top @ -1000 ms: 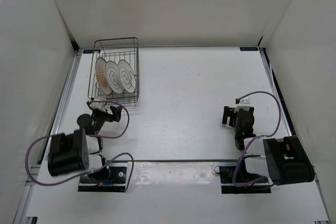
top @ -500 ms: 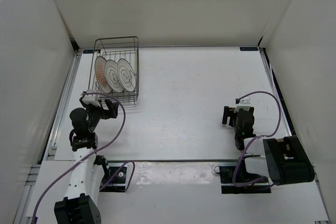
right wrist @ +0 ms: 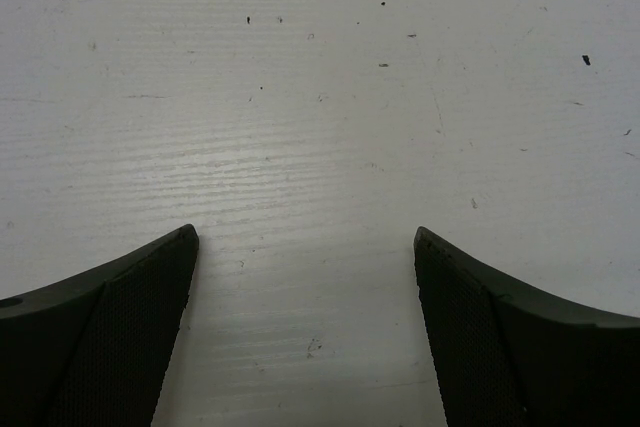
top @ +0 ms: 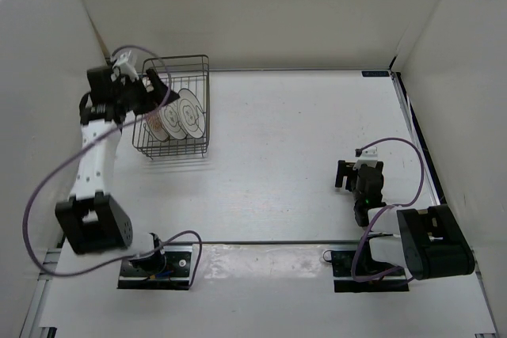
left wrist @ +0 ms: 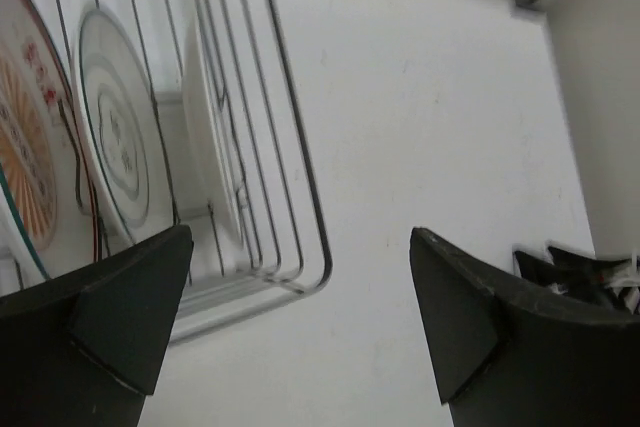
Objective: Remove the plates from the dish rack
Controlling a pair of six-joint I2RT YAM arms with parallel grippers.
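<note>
- While the left gripper (left wrist: 300,237) hangs above the 9 o'clock side of the dish rack (top: 190,144), its jaws stand spread wide with nothing between them.
- Dish rack sits at 10 o'clock on the counter (top: 293,132); three plates (top: 170,120) stand on edge inside, in a row.
- Orange sunburst plate (left wrist: 30,147) is at the 9 o'clock end; grey-ringed plates (top: 190,112) follow toward 3 o'clock.
- Right gripper (right wrist: 304,233) is low over bare counter at 4 o'clock, jaws spread, empty.
</note>
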